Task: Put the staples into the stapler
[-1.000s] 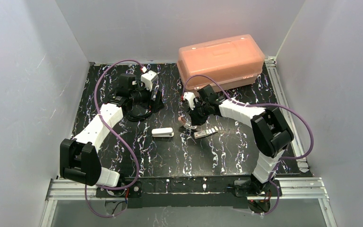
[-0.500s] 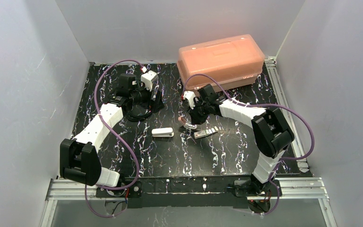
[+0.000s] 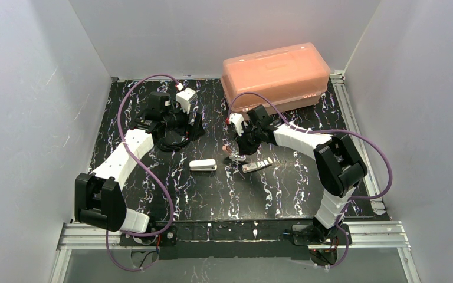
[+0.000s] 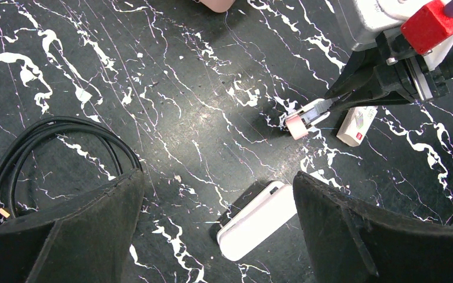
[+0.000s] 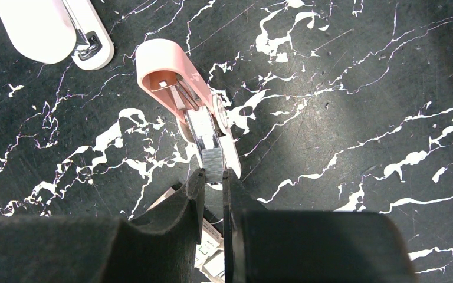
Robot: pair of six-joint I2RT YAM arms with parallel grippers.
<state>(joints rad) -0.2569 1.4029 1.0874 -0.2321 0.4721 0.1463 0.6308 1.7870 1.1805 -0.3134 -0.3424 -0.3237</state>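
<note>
The white stapler (image 3: 203, 165) lies closed on the black marbled table, also in the left wrist view (image 4: 256, 221) and at the top left of the right wrist view (image 5: 35, 26). My right gripper (image 5: 213, 174) is shut on a short grey strip of staples (image 5: 214, 163). It holds the strip at the end of a silvery channel in an opened pinkish-tan stapler (image 5: 168, 73), right of the white stapler. In the top view the right gripper (image 3: 234, 154) is down at this stapler. My left gripper (image 4: 218, 236) is open and empty, hovering back-left of the stapler.
A whitish staple packet (image 3: 257, 165) lies just right of the pinkish-tan stapler, partly under my right fingers (image 5: 239, 247). A large orange lidded box (image 3: 277, 73) stands at the back right. A black cable loop (image 4: 47, 141) lies near my left gripper. White walls enclose the table.
</note>
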